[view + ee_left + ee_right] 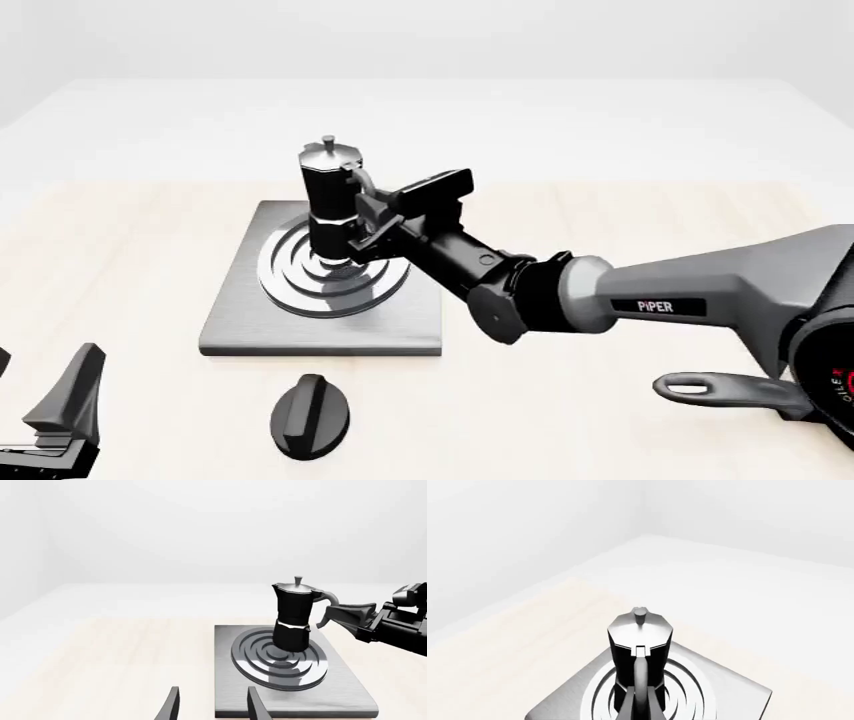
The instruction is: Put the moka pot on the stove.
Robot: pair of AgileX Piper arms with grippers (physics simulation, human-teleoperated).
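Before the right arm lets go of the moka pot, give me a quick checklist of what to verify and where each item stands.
1. Black and silver faceted moka pot is over the ringed round burner of the flat grey metal stove: ok.
2. Pot upright: ok, lid and knob on top in all views.
3. Pot base resting on the burner rings: looks so in the left wrist view, but contact cannot be confirmed.
4. Right gripper at the pot's black handle: ok; whether it is closed cannot be told.
5. Left gripper away from the pot: ok, open, near the stove's edge.
6. Black oval knob clear of the stove: ok.
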